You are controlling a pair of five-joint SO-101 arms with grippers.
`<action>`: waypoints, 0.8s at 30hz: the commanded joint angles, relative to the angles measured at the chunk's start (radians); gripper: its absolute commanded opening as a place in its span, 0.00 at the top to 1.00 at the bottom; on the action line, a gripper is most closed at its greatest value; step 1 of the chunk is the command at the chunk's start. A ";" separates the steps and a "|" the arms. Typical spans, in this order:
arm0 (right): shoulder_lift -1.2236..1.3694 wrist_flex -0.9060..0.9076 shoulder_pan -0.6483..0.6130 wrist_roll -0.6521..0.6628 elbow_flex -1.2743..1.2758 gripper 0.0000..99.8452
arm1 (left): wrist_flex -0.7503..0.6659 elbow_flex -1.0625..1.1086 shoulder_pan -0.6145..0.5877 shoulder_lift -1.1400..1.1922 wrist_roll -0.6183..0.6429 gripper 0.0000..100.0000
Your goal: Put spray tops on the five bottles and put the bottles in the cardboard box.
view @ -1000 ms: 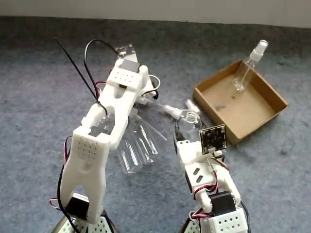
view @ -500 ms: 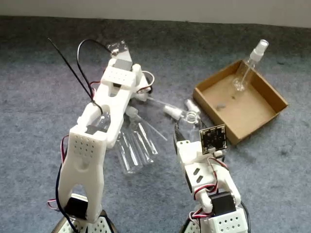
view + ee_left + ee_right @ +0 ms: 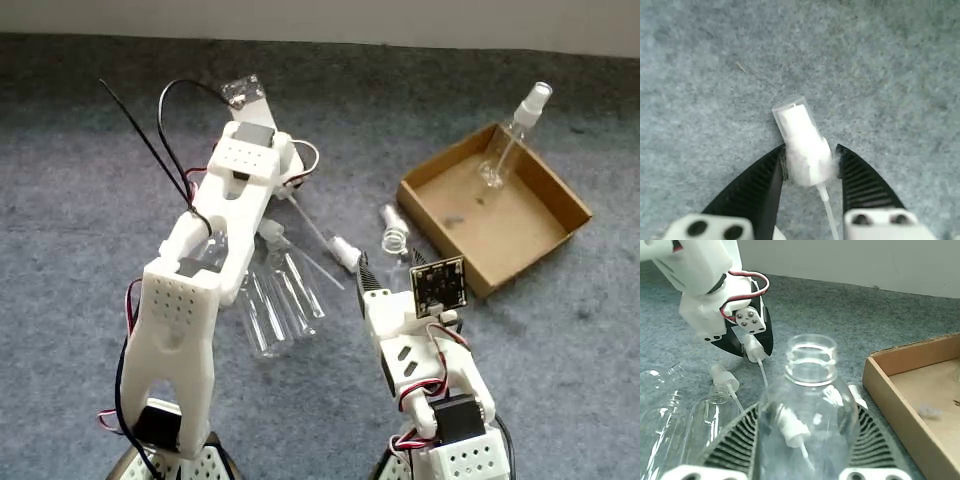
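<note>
My left gripper [image 3: 810, 152] is shut on a white spray top [image 3: 805, 145] just above the carpet, its thin tube trailing back between the fingers. From above, that gripper [image 3: 292, 195] sits under the left arm's wrist. My right gripper [image 3: 809, 412] is shut on a clear bottle [image 3: 810, 390], held upright with its open neck [image 3: 393, 238] on top. The left gripper [image 3: 751, 342] with its top hangs beyond the bottle. Several capless bottles [image 3: 280, 300] lie between the arms. One bottle with a spray top [image 3: 510, 135] leans in the cardboard box [image 3: 540, 235].
A loose spray top [image 3: 345, 250] with its long tube lies beside the right gripper's fingers. Another one [image 3: 722, 375] rests by the lying bottles [image 3: 670, 405]. The cardboard box's near wall [image 3: 890, 385] is close on the right. Grey carpet covers the table.
The left arm moved forward and slightly to the left and closed on its spray top. The loose top near the right gripper swung closer to it. The right arm kept still with the bottle.
</note>
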 commanded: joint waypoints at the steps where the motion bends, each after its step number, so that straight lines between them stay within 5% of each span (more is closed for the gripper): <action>1: -0.013 -0.033 0.007 0.000 0.085 0.91 | -0.011 -0.096 -0.016 -0.047 0.005 0.99; 17: -0.013 -0.035 -0.087 0.000 0.085 0.91 | 0.361 -0.372 -0.038 -0.298 -0.002 0.99; 24: -0.013 -0.099 -0.179 0.000 0.102 0.91 | 0.519 -0.518 -0.051 -0.438 -0.374 0.99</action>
